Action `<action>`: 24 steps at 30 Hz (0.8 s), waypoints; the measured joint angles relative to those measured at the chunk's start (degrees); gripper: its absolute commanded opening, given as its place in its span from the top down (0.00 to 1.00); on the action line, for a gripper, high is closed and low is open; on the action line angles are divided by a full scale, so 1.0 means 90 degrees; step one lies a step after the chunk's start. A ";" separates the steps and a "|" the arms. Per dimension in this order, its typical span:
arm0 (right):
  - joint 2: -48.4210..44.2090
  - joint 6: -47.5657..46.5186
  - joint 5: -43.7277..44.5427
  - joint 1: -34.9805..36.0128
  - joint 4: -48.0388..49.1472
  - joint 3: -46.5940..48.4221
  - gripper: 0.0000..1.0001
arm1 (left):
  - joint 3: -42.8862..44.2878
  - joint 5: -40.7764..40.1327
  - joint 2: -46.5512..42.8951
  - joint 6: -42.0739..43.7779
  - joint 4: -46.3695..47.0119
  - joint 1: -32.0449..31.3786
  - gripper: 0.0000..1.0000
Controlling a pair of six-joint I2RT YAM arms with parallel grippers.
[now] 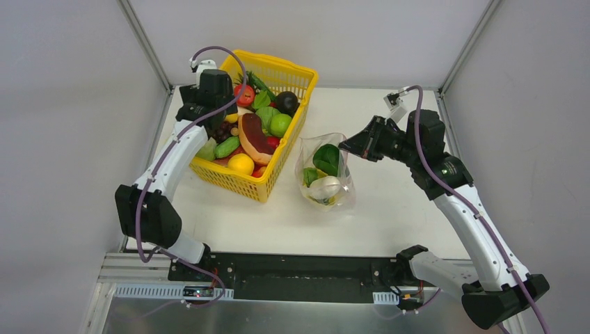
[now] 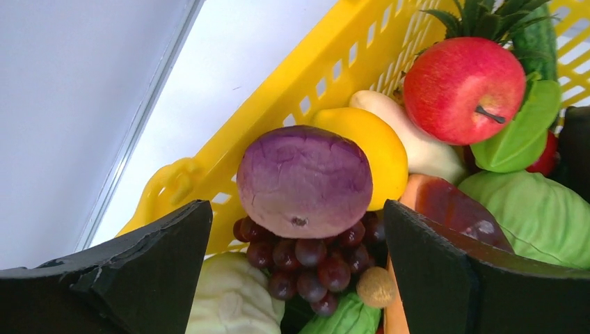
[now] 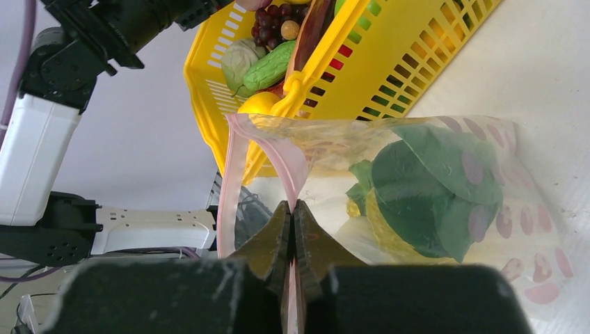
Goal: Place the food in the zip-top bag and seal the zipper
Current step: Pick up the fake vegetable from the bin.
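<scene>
Left hand point(image 2: 296, 236) wide open over the purple vegetable point(image 2: 304, 179); right hand point(image 3: 293, 209) pinched shut on the zipper point(image 3: 233, 174). Risks snagging grapes point(image 2: 306, 261) on closing, or tipping the bag point(image 3: 487, 229) by pulling.

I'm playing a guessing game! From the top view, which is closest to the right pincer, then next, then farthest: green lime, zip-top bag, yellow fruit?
1. zip-top bag: its rim is pinched in the right pincer.
2. green lime: leftward, by the basket's right rim.
3. yellow fruit: farther left, at the basket's near corner.
</scene>
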 measured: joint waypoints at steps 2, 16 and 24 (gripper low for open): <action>0.0000 0.0017 -0.0044 0.0000 0.0015 -0.0019 0.97 | 0.0000 0.0036 0.0170 -0.0019 0.0046 0.0075 0.11; 0.0000 0.0068 -0.0136 0.0000 0.0095 -0.0083 0.97 | -0.0109 0.0559 0.0413 -0.0219 0.0347 0.0325 0.62; 0.0000 0.0136 -0.0136 0.0000 0.0182 -0.0148 0.97 | -0.0755 0.1885 -0.1020 -0.0481 0.0345 0.0216 0.70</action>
